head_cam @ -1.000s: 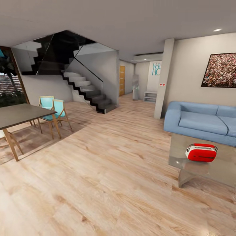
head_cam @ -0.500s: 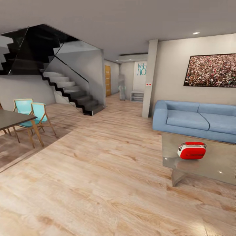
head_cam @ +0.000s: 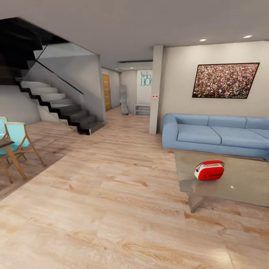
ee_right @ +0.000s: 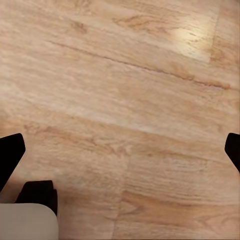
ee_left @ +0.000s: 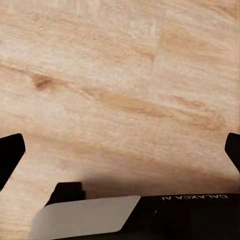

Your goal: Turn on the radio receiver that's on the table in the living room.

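Radio receiver (head_cam: 209, 170) on coffee table (head_cam: 239, 186): shifted leftward in view as camera turned; approach progressing. Left gripper (ee_left: 120, 150) and right gripper (ee_right: 120, 150): spread, empty, well short of it, over floor (head_cam: 112, 209).

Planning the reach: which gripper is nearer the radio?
Right, probably. The radio sits on the table ahead-right; both the left gripper and right gripper hang over floor, far off.

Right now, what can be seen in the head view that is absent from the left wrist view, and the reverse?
Head view alone: the radio receiver standing on the table, the blue sofa behind it, the staircase, and a turquoise chair. Left wrist view alone: the left gripper, its dark fingertips wide apart at the picture's edges, holding nothing. Shared: the light wood floor.
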Available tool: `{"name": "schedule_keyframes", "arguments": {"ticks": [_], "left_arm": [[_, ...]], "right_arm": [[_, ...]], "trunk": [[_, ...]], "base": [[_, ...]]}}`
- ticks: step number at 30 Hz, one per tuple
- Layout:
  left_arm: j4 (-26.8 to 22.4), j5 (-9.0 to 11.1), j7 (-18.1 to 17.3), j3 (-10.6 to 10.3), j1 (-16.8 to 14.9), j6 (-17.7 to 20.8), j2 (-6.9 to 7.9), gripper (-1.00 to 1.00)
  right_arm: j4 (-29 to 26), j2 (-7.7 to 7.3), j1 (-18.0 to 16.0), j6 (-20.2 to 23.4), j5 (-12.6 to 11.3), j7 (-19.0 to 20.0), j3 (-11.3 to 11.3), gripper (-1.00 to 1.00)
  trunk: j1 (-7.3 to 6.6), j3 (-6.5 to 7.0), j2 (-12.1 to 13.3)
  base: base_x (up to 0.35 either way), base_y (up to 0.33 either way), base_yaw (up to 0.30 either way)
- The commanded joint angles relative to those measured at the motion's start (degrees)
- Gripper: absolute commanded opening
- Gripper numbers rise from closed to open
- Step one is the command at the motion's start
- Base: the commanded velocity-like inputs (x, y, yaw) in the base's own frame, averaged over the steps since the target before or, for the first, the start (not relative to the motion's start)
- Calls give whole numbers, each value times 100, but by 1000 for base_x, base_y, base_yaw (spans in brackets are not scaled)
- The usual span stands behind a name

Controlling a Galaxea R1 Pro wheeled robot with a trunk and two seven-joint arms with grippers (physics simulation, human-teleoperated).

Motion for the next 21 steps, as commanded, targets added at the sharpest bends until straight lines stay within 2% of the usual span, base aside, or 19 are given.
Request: {"name": "schedule_keyframes", "arguments": {"ticks": [1, 21], "left_arm": [[-1, 0, 0, 0, 0, 0, 0, 100], [0, 0, 0, 0, 0, 0, -1, 100]], "right_arm": [[0, 0, 0, 0, 0, 0, 0, 100], [0, 0, 0, 0, 0, 0, -8, 100]], "trunk": [[0, 0, 0], [0, 0, 0]], "base": [[268, 219, -263], [268, 220, -271]]}}
